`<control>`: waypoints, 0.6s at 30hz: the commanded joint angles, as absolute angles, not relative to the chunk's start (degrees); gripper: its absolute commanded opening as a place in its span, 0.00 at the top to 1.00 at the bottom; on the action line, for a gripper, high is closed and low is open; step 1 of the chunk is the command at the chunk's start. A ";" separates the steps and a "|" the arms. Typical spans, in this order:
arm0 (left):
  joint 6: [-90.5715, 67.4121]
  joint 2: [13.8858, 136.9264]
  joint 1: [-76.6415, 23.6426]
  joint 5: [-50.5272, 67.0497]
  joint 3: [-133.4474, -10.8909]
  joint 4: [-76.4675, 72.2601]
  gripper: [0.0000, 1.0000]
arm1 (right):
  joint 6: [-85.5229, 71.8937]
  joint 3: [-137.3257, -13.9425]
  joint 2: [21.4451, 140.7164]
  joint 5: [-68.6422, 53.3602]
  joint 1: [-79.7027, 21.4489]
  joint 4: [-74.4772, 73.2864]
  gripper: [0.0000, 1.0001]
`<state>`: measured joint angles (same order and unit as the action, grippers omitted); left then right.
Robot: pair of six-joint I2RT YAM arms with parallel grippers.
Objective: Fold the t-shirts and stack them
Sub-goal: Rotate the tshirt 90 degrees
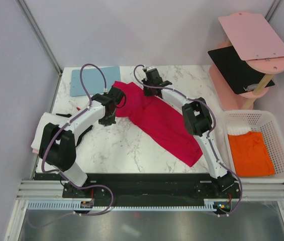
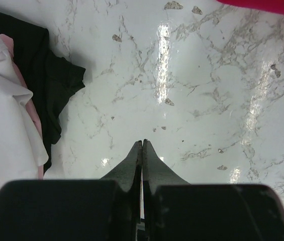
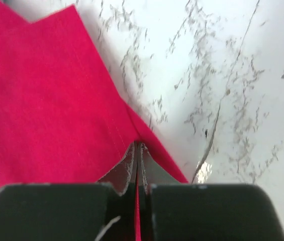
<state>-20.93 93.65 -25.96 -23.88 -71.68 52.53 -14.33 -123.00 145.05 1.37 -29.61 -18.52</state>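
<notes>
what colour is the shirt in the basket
Orange; the shirt shows best in the top external view.

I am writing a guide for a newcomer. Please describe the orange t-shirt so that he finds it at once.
Right of the marble table stands a white mesh basket. The orange t-shirt lies flat inside it, the only cloth in a container; the crimson t-shirt sprawls on the table.

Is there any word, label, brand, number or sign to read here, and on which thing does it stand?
None can be read: the crimson t-shirt, the orange t-shirt, the light-blue board and the white basket show no print, label or number.
</notes>
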 commanded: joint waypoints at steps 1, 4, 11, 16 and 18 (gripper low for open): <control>-23.29 90.97 -26.02 -23.73 -70.49 50.89 0.98 | -15.03 -125.69 146.69 4.22 -27.69 -20.74 1.00; -23.29 90.88 -26.02 -23.55 -69.87 50.80 0.98 | -15.47 -125.68 146.78 6.32 -26.46 -22.23 1.00; -23.55 90.61 -26.02 -23.99 -68.21 50.54 0.98 | -18.63 -125.33 146.69 9.93 -20.49 -27.15 1.00; -23.73 91.05 -26.02 -23.21 -67.68 50.10 0.98 | -19.60 -122.62 146.08 12.30 -16.97 -28.39 1.00; -23.82 91.32 -26.19 -22.33 -67.50 49.49 0.98 | -19.95 -121.99 145.72 13.18 -15.39 -28.48 1.00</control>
<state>-21.65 92.95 -25.96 -23.44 -67.96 51.75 -18.96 -124.44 145.82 7.09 -19.46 -22.11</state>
